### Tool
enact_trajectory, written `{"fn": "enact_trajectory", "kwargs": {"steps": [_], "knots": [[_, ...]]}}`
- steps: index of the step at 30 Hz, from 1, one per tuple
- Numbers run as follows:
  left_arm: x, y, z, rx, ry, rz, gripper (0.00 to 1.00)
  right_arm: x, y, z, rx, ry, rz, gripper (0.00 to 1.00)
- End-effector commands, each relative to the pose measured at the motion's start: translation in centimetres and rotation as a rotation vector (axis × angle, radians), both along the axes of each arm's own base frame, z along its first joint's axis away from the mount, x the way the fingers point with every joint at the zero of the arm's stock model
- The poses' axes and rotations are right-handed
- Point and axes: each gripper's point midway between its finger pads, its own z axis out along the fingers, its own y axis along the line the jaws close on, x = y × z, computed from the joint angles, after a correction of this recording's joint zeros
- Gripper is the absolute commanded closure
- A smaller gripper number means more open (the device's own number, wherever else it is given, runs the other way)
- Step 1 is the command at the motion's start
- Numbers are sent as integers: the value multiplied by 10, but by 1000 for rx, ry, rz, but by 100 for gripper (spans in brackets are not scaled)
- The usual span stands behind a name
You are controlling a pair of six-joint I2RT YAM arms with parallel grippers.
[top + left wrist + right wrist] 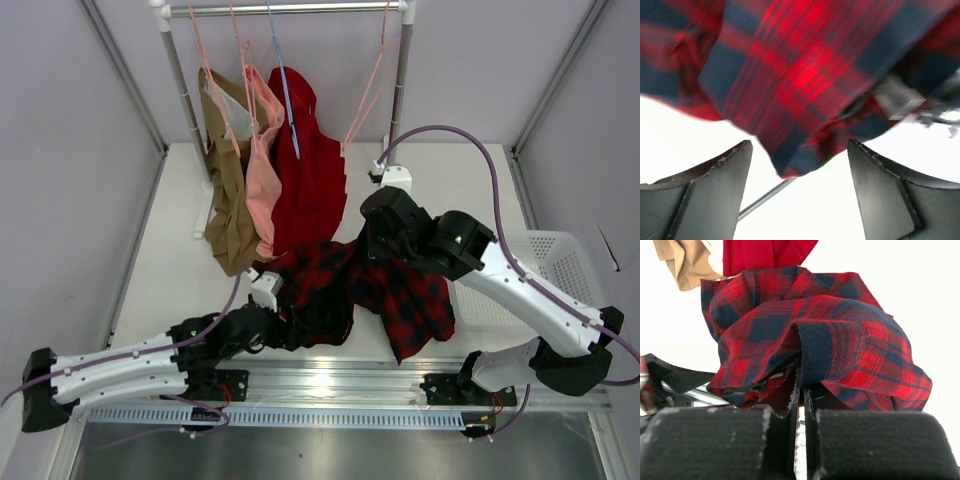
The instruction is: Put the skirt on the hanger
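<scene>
The red-and-black tartan skirt (pixel 405 290) hangs bunched over the middle of the table. My right gripper (pixel 385 252) is shut on its upper fold; in the right wrist view the fingers (pixel 785 390) pinch the skirt (pixel 815 335) at its dark edge. My left gripper (pixel 278 318) sits at the skirt's lower left, open. In the left wrist view the skirt (pixel 805 75) hangs just above the spread gripper (pixel 799 145), a corner dipping between the fingertips without being pinched. An empty pale-pink hanger (pixel 368 95) hangs at the right end of the rail.
A clothes rack (pixel 290 8) stands at the back with a tan garment (pixel 225 190), a pink garment (pixel 262 170) and a plain red pleated garment (pixel 310 170). A thin blue hanger (pixel 285 90) hangs there too. A white basket (pixel 560 260) sits on the right.
</scene>
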Motion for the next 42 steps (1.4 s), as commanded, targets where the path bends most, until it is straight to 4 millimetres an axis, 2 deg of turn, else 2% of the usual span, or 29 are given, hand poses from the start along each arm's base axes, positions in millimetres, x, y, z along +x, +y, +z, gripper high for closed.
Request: {"fn": "enact_trajectory", "kwargs": {"steps": [1, 5, 8, 11, 13, 14, 15, 17, 18, 20, 21, 23, 24, 26, 27, 28, 29, 30, 31, 32, 33, 34, 35, 36, 37, 39, 40, 41, 42], "knots": [[19, 15, -5, 68, -16, 186, 19, 4, -1, 10, 22, -37, 7, 100], [29, 25, -12, 130, -10, 286, 23, 1, -6, 10, 28, -38, 2, 100], [37, 26, -9, 167, -26, 326, 35, 0, -10, 11, 32, -42, -1, 100], [43, 14, 9, 125, -64, 304, 49, -1, -15, 9, 25, -40, -6, 100], [54, 10, 26, 79, -87, 307, 68, -1, -19, 11, 35, -44, -7, 100], [51, 7, 27, 76, -84, 280, 68, 0, -20, 11, 36, -44, -7, 100], [61, 12, 29, 70, -76, 306, 83, -1, -21, 13, 44, -48, -3, 100], [62, 6, 35, 58, -71, 248, 96, 1, -20, 19, 59, -57, 13, 100], [67, 5, 46, 37, -87, 244, 100, 2, -19, 22, 64, -63, 27, 100], [68, 0, 71, 8, -139, 179, 100, 5, -17, 33, 81, -83, 73, 100], [73, -2, 101, -44, -174, 177, 100, 7, -14, 46, 110, -110, 94, 100], [68, -9, 128, -96, -209, 79, 100, 9, -11, 63, 147, -137, 158, 100], [73, -6, 165, -158, -255, 87, 100, 11, -10, 85, 190, -176, 178, 100], [72, -6, 190, -192, -291, 36, 100, 15, -8, 102, 238, -190, 226, 100], [70, -4, 228, -247, -340, 23, 100, 15, -9, 125, 272, -234, 251, 100], [69, -2, 240, -252, -360, 12, 100, 20, -5, 132, 290, -235, 270, 100], [70, -3, 246, -245, -357, -6, 100, 27, -11, 142, 313, -247, 267, 100], [65, 2, 294, -301, -428, -7, 100, 19, -1, 153, 366, -233, 351, 100], [65, 5, 298, -281, -426, -7, 100, 20, 1, 176, 410, -263, 377, 100], [62, 5, 309, -292, -438, -24, 100, 19, 1, 188, 441, -271, 396, 100], [57, 9, 345, -338, -486, -28, 100, 15, 2, 198, 478, -263, 439, 100], [55, 10, 349, -334, -479, -31, 100, 8, 0, 218, 520, -294, 463, 100], [56, 9, 353, -332, -472, -30, 100, 9, 2, 223, 542, -290, 475, 100], [57, 13, 371, -348, -487, -7, 100, 5, 2, 231, 578, -297, 515, 100], [60, 14, 369, -333, -470, 12, 100, 3, 3, 233, 611, -277, 523, 100], [70, 18, 354, -293, -404, 58, 100, 9, 2, 221, 640, -240, 527, 100], [77, 15, 342, -275, -365, 72, 100, 13, -2, 211, 661, -203, 523, 100], [93, 19, 311, -233, -301, 120, 100, 19, -3, 188, 671, -162, 518, 100], [94, 15, 299, -257, -248, 103, 100, 23, -5, 174, 689, -128, 515, 100]]}}
